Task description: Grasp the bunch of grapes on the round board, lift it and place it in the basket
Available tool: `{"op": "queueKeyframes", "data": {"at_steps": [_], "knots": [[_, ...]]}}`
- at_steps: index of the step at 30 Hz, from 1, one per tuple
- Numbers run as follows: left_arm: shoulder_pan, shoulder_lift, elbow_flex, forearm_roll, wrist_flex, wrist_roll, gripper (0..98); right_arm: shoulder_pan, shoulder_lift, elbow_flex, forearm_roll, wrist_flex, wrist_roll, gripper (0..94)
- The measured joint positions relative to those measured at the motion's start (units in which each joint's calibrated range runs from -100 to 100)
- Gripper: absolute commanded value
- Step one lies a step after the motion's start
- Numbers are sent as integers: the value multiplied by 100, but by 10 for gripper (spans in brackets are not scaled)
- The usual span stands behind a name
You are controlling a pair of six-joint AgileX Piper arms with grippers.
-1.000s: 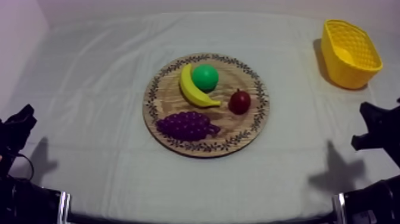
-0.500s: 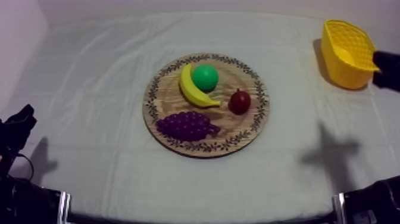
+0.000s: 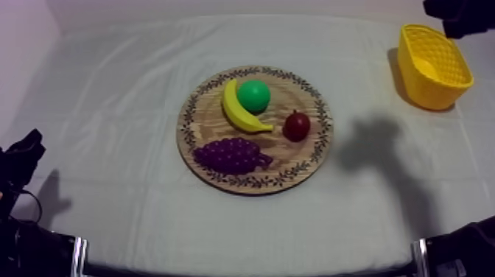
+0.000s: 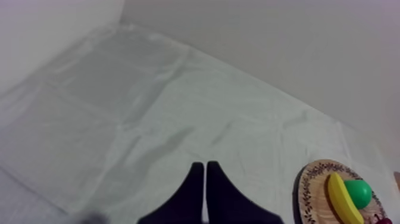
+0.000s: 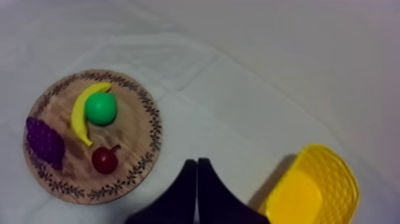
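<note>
The purple bunch of grapes [image 3: 232,155] lies on the near left part of the round wooden board [image 3: 293,158], in the middle of the table. The yellow basket [image 3: 433,66] stands at the far right. My right gripper [image 3: 455,13] hangs high beside the basket's far edge. In the right wrist view its fingers [image 5: 197,164] lie together as a narrow wedge, shut on nothing, between the board [image 5: 131,137] and the basket [image 5: 315,190], with the grapes [image 5: 44,142] well off to the side. My left gripper [image 4: 205,168] is shut on nothing over bare cloth, low at the left [image 3: 22,156].
A banana [image 3: 239,110], a green round fruit [image 3: 254,96] and a small red fruit [image 3: 296,126] share the board. The right arm's shadow falls on the cloth just right of the board. The board's rim [image 4: 305,189] lies beyond my left gripper.
My right arm has risen from the lower right edge to the far right corner by the basket, and its shadow has slid toward the board. The left arm and the fruit have not moved.
</note>
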Motion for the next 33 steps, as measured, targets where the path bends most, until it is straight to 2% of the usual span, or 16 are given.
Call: {"op": "queueKeyframes", "data": {"at_steps": [6,12,19,25,26,31,33], "knots": [[0,0,0,0,0,0,1,-255,971,-768,-142,920,484,12],[0,0,0,0,0,0,1,-606,1709,-1072,-184,1452,760,15],[0,0,0,0,0,0,1,-1169,2379,-1072,-190,1568,770,42],[0,0,0,0,0,0,1,-1633,2882,-1133,-244,1420,733,69],[0,0,0,0,0,0,1,-1701,2956,-1141,-244,1382,726,98],[0,0,0,0,0,0,1,-1946,3228,-1168,-207,1175,606,509],[0,0,0,0,0,0,1,-2033,3322,-1180,-136,1164,542,606]]}}
